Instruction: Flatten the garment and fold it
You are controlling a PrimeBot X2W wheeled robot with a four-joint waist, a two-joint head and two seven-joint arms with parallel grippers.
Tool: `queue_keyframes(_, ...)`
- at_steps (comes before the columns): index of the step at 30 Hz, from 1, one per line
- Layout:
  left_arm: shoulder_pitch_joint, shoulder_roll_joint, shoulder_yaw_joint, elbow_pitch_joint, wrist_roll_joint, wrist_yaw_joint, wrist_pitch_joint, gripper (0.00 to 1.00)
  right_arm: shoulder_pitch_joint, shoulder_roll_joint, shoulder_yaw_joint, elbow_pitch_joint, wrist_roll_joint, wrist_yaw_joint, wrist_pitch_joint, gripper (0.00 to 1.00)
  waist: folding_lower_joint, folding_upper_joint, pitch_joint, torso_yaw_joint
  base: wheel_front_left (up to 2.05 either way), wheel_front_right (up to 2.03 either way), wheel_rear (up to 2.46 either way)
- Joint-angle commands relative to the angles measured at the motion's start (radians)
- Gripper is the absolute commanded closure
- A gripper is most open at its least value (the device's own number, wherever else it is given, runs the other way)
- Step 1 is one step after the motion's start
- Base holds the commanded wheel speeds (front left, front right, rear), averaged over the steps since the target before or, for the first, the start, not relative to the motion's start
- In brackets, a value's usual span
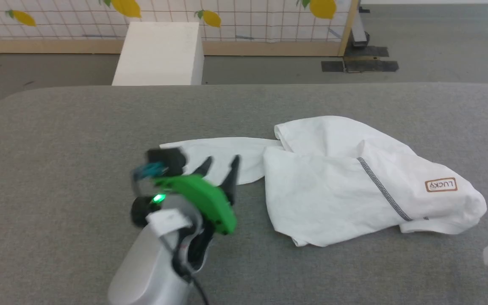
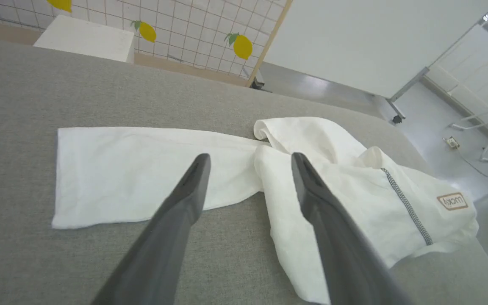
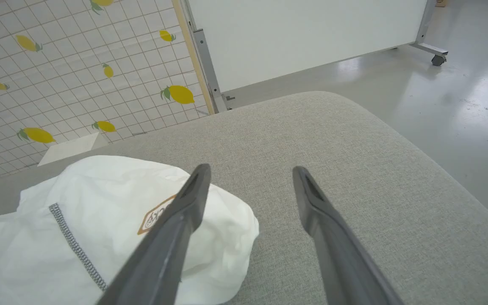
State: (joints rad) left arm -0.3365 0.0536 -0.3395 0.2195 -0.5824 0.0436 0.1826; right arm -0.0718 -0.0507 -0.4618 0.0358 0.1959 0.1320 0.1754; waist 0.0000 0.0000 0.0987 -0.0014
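The white T-shirt point(image 1: 345, 182) lies crumpled on the grey padded table point(image 1: 57, 148), right of centre, with one flat strip reaching left. A dark zigzag seam point(image 1: 381, 188) and the brown-bordered LUCKY patch point(image 1: 441, 185) face up near its right end. My left gripper point(image 1: 220, 167) is open just in front of the strip's near edge, nothing between its fingers; in the left wrist view the T-shirt point(image 2: 151, 169) spreads beyond the left gripper point(image 2: 248, 161). My right gripper point(image 3: 250, 171) is open over bare table beside the T-shirt point(image 3: 100, 224), whose right end lies under its left finger point(image 3: 176, 228).
A rigid white box point(image 1: 159, 53) stands on the floor beyond the table's far edge, before a lemon-patterned tiled partition point(image 1: 248, 17). Dark floor plates point(image 1: 360, 63) lie at the back right. A white panel on castors point(image 3: 311, 38) stands beyond the table's far edge, at the back right.
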Motion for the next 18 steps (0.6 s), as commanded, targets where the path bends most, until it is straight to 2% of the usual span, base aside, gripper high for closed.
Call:
queue_keyframes(1,-0.057,-0.003,-0.036,0.014,-0.006,0.015,0.054,0.0,0.007,0.0,0.011,0.001,0.01,-0.001,-0.008,0.0,0.0,0.0,0.029,-0.049,0.0,0.0,0.0)
queue_keyframes(5,-0.148,-0.001,-0.153,0.117,0.011,0.047,0.288,0.0,-0.004,0.0,0.04,0.004,0.022,-0.001,-0.036,0.0,0.0,0.0,0.053,-0.121,0.0,0.0,0.0)
queue_keyframes(7,-0.17,0.007,-0.185,0.166,0.03,0.06,0.365,0.0,-0.011,0.0,0.05,0.006,0.026,-0.001,-0.048,0.0,0.0,0.0,0.07,-0.161,0.0,0.0,0.0)
queue_keyframes(12,-0.164,0.026,-0.196,0.238,0.023,0.075,0.441,0.0,-0.014,0.0,0.051,0.025,0.033,-0.001,-0.073,0.0,0.0,0.0,0.094,-0.231,0.0,0.0,0.0)
queue_keyframes(13,-0.161,0.03,-0.19,0.239,0.019,0.075,0.436,0.64,-0.01,0.0,0.045,0.028,0.034,-0.001,-0.08,0.0,0.0,0.0,0.097,-0.238,0.0,0.0,0.0)
queue_keyframes(14,-0.156,0.029,-0.182,0.236,0.007,0.072,0.43,1.0,-0.006,0.0,0.04,0.032,0.033,-0.001,-0.084,0.0,0.0,0.0,0.098,-0.24,0.0,0.0,0.0)
queue_keyframes(18,-0.128,0.025,-0.137,0.191,-0.059,0.047,0.397,1.0,0.012,0.0,0.029,0.052,0.037,-0.001,-0.093,0.0,0.0,0.0,0.094,-0.237,0.0,0.0,0.0)
